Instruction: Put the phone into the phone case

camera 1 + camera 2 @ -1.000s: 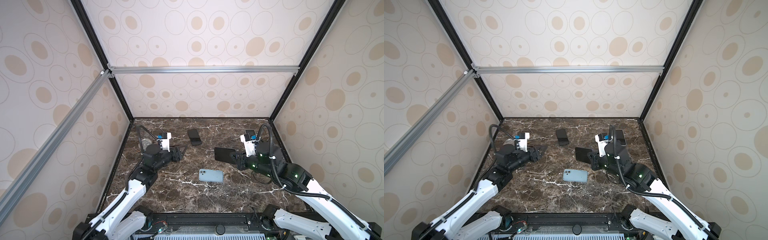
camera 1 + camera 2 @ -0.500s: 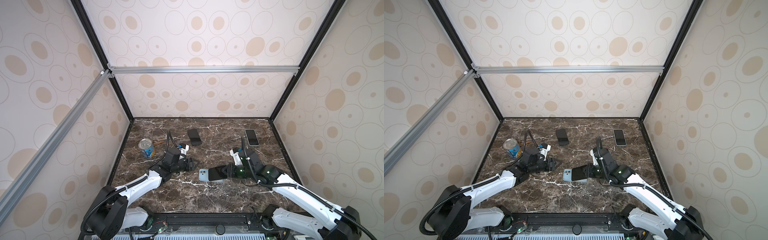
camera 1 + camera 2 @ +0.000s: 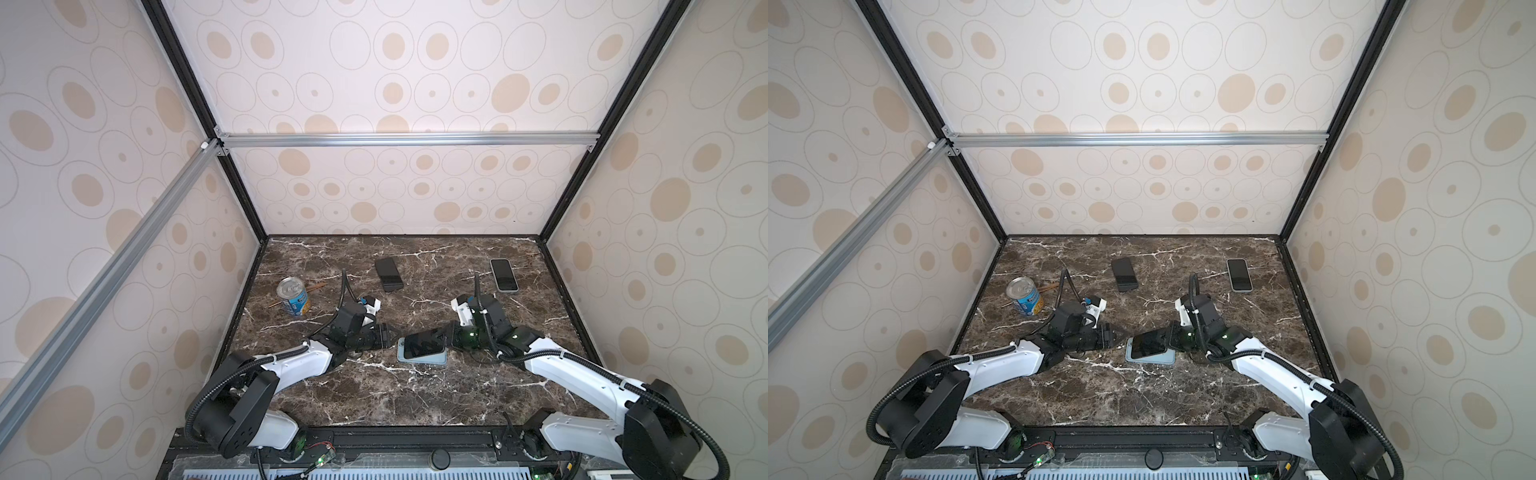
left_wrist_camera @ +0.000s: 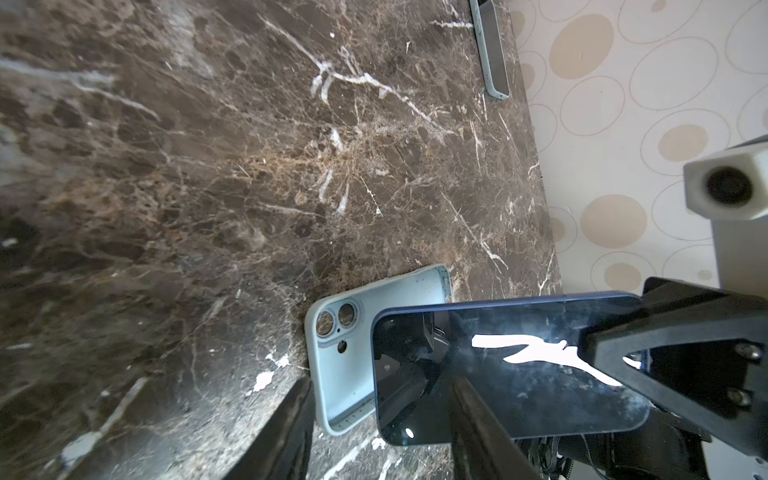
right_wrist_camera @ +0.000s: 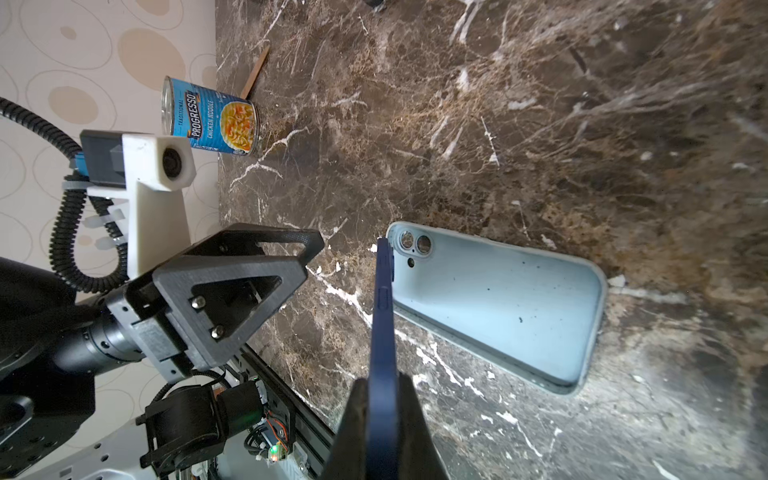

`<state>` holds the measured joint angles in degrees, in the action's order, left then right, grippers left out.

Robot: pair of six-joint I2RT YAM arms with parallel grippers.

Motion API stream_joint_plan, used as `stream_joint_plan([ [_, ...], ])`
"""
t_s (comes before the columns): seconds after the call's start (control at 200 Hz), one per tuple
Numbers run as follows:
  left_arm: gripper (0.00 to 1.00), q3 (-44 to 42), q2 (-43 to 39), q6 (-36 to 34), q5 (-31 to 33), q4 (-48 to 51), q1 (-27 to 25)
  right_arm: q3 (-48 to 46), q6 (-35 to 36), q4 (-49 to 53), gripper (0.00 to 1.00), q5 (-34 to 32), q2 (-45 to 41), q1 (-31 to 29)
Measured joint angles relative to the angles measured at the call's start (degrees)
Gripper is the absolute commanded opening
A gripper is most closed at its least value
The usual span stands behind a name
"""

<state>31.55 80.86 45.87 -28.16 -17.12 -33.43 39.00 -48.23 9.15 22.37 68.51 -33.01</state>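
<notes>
Phone (image 3: 423, 345) clamped in right end effector (image 3: 444, 338), tilted over phone case (image 3: 432, 358).

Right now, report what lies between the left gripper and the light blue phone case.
Only bare marble separates left gripper and light blue phone case, in both top views.

Left arm (image 3: 299, 363) jaws parted, right arm (image 3: 582, 376) clamped
</notes>
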Motion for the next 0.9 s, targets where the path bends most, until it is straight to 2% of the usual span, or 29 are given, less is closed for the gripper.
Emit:
stream_joint_plan([
  [0.2,0.48,-2.67,2.67,2.82,-1.60,-5.09,-1.16,-0.55,-0.22,-2.29,0.00,1.18,2.23,0.90],
  [0.9,0.45,-5.31,8.83,5.33,-3.48,-11.19,-2.64,-3.34,-0.52,-8.46,0.00,6.45,7.52,2.51],
])
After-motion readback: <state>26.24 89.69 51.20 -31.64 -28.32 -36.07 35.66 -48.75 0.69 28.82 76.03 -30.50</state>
